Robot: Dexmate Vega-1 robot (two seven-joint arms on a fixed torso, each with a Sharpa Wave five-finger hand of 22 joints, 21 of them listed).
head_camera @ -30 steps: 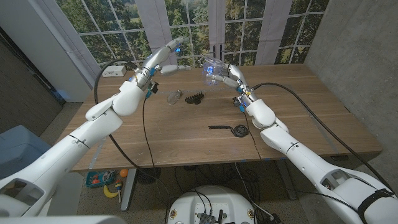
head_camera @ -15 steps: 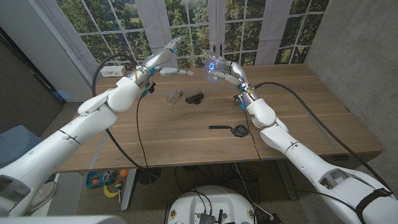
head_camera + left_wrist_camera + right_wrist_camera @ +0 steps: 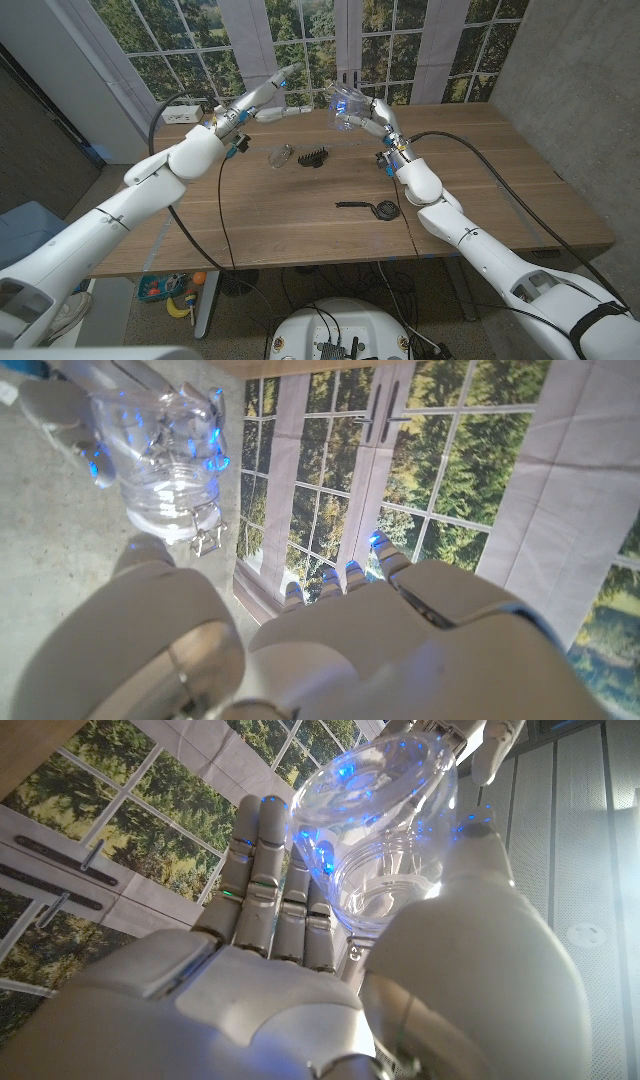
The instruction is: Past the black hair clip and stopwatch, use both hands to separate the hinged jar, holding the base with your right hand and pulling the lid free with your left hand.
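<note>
The right hand (image 3: 368, 113) wraps its fingers (image 3: 268, 870) and thumb around the clear jar base (image 3: 343, 104), held above the table's (image 3: 480, 170) far side, empty, with its long axis tilted. The left hand (image 3: 268, 90) hovers beside it, fingers apart, holding nothing. A clear piece lies below beside the black hair clip (image 3: 314, 157), the stopwatch (image 3: 381, 210) nearer.

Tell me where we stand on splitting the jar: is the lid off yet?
Done: the right hand grips the clear jar base up off the table; a clear piece that may be the lid lies beside the black hair clip. In hand: the left hand hangs with fingers spread, holding nothing. Left: if that piece is the lid, only setting the base down.
</note>
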